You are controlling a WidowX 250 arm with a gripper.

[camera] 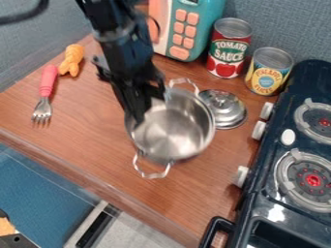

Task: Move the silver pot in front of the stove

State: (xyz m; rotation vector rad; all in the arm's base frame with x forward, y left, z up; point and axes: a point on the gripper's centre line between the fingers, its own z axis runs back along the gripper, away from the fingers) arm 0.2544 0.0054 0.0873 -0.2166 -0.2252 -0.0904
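The silver pot (173, 128) stands upright and uncovered on the wooden counter, left of the stove (270, 203). One of its loop handles points toward the back, the other toward the counter's front edge. Coming down from the top edge, the black gripper (140, 112) is at the pot's upper left rim and hides part of it. Whether it touches the rim, I cannot tell.
A silver lid (223, 109) lies right beside the pot. Behind are a tomato sauce can (227, 51), a pineapple can (267, 72) and a toy microwave (186, 30). A pink-handled fork (45, 94) and an orange toy (71, 60) lie at left.
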